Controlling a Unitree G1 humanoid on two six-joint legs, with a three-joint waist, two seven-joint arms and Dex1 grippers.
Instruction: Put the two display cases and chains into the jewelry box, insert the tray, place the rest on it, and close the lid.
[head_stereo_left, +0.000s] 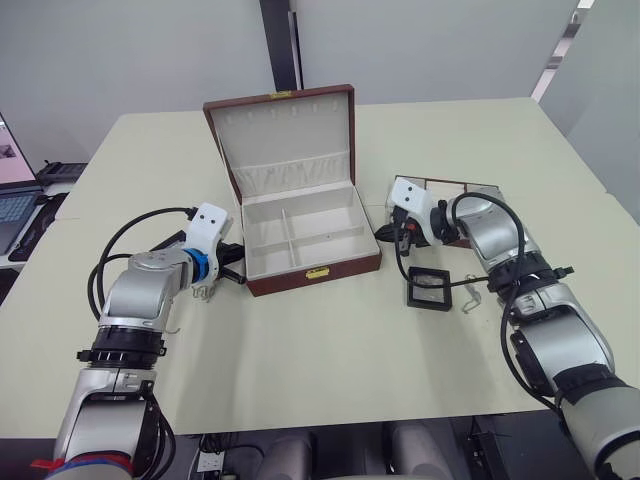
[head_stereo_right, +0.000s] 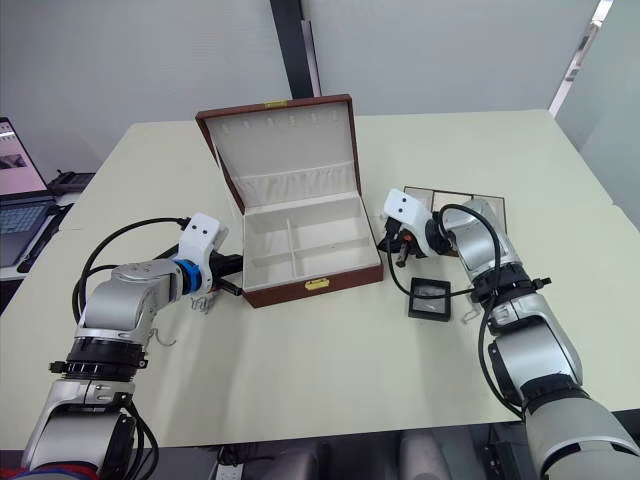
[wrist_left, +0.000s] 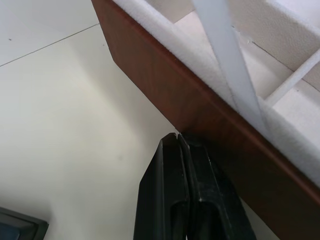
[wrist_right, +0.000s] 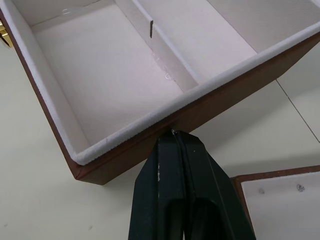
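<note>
1. Nearest, the pale cream desk (head_stereo_left: 330, 370) is bare along its near edge.
2. Further in, one display case (head_stereo_left: 429, 290) lies flat toward the right edge, a small silvery piece (head_stereo_left: 470, 296) just beside it.
3. The left hand (wrist_left: 178, 137) and right hand (wrist_right: 174, 134), fingers pressed together and holding nothing, flank the jewelry box (head_stereo_left: 312, 262) at mid-desk.
4. Its lid (head_stereo_left: 282, 135) stands open; the brown tray (head_stereo_left: 470, 190) lies behind the right arm.
5. Beyond stand grey walls; a laptop (head_stereo_left: 12, 195) sits past the left edge.
</note>
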